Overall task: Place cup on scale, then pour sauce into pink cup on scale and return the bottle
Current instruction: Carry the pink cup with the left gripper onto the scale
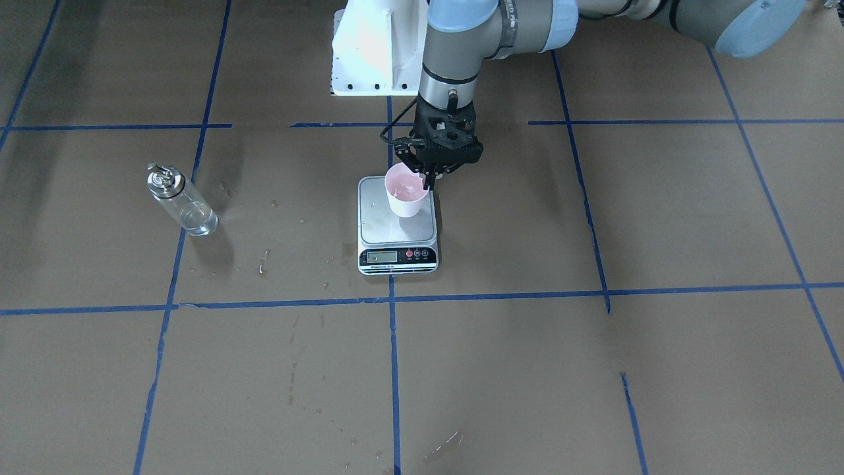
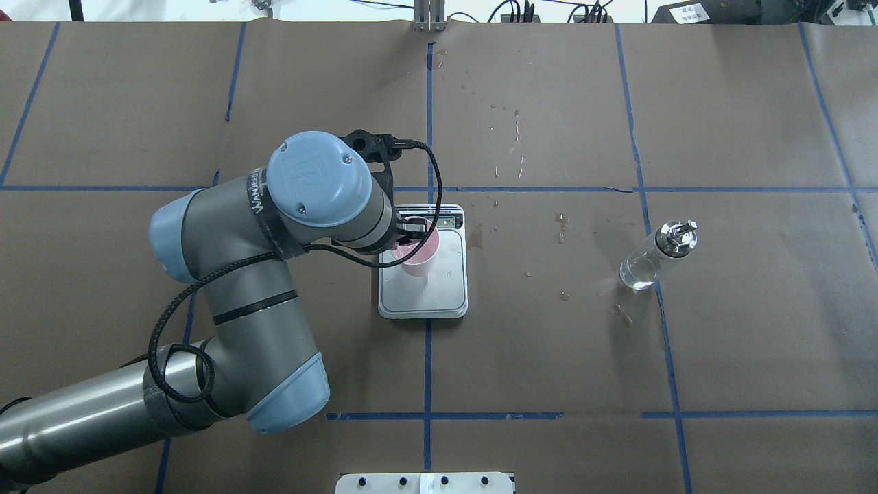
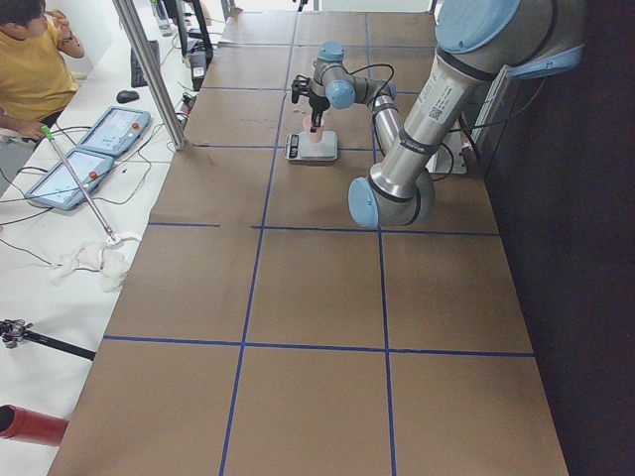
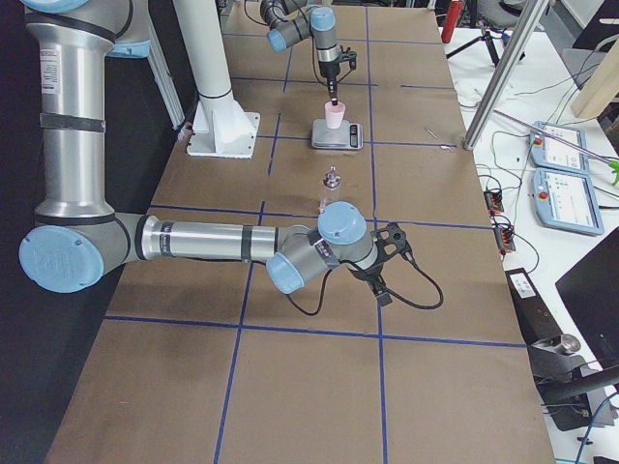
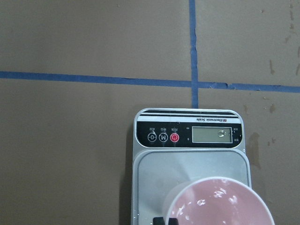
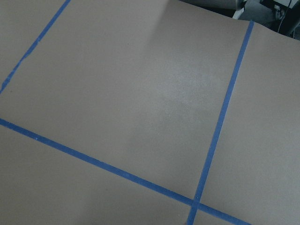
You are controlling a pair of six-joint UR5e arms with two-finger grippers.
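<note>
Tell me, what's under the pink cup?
A kitchen scale: my left gripper holds the pink cup just above its silver platform, towards the side away from the display. The patch right beneath the cup's base is covered, so I can't see it.

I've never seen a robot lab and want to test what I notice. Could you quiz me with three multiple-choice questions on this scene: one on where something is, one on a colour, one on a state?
1. Where is the pink cup?
A) just above the scale
B) on the bare paper
C) upside down at the far edge

2. What colour are the tape lines on the table?
A) red
B) blue
C) yellow

3. How is the glass bottle?
A) lying on its side
B) tilted over the cup
C) standing upright, untouched

Answers:
1 A: its base hangs just above the silver platform.
2 B: blue lines cross the brown cover.
3 C: it stands alone, with no gripper near it.
</note>
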